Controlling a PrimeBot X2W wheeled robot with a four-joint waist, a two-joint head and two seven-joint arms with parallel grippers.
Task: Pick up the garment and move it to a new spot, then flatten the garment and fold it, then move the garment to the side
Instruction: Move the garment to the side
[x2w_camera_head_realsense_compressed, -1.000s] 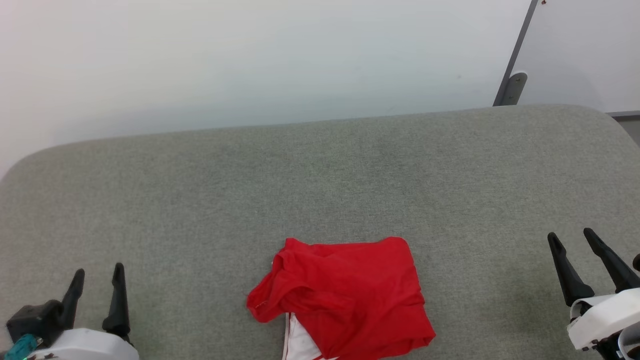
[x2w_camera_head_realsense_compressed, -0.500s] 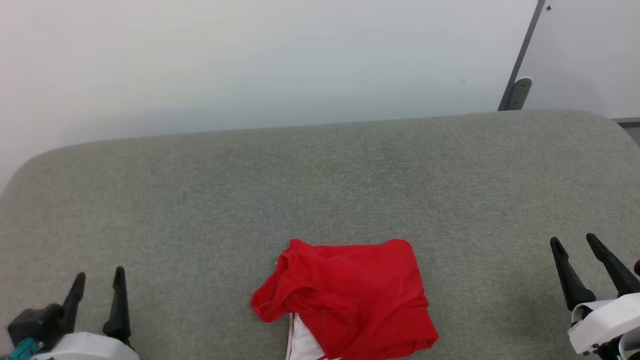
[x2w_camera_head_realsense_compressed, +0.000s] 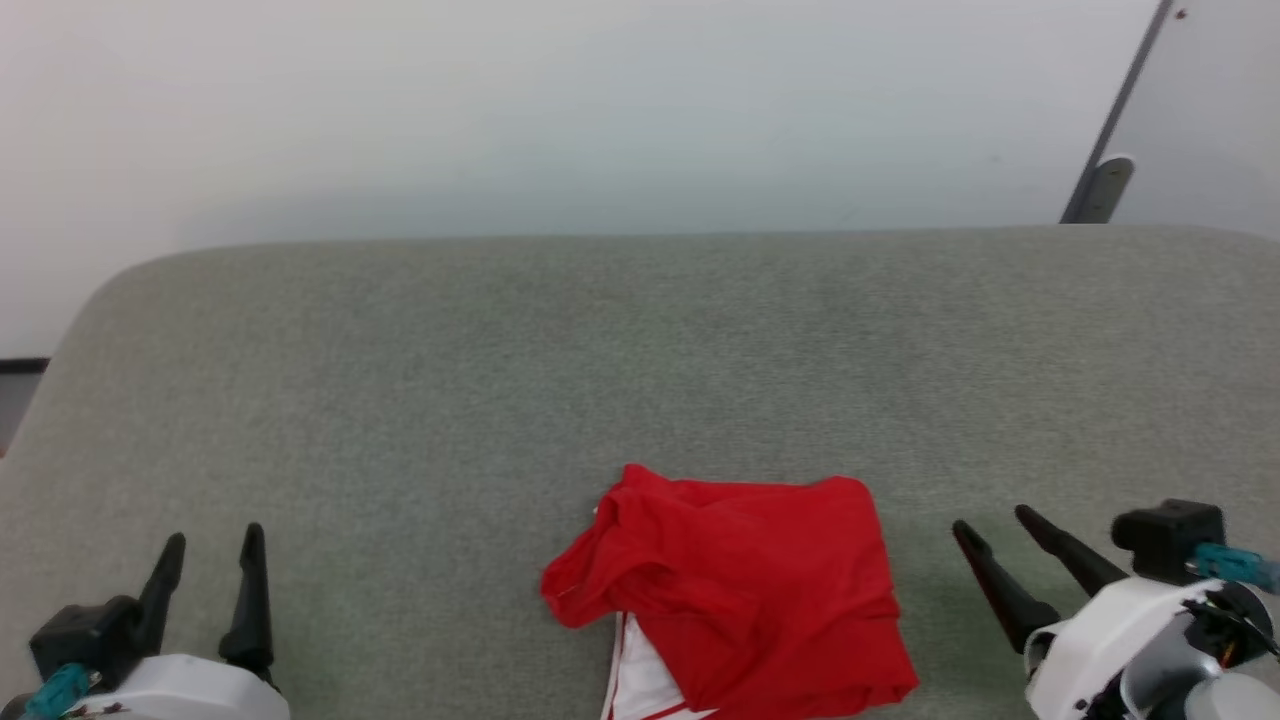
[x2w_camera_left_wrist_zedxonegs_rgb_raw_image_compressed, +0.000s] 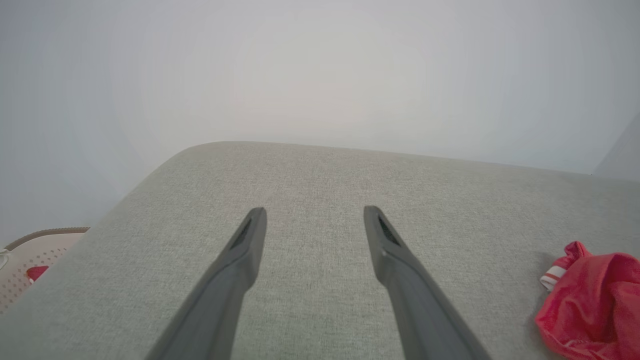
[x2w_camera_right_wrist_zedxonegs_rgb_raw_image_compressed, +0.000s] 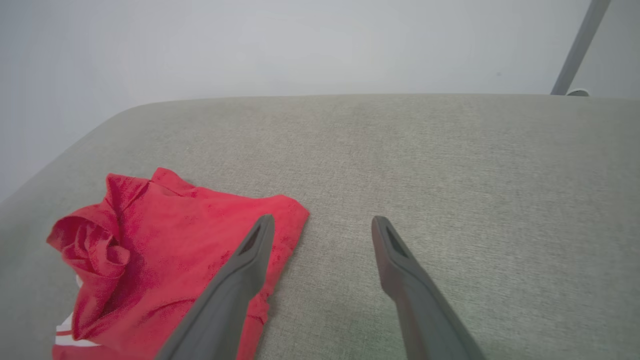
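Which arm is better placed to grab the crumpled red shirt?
Probably the right: the open right gripper sits just beside the crumpled red shirt, while the open left gripper is much farther away.

No lettering or number can be read on the crumpled garment (x2w_camera_head_realsense_compressed: 740, 580).

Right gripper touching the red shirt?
Apart. The head view shows a strip of bare grey cushion between the shirt and the open right gripper. The overlap in the right wrist view is only line of sight.
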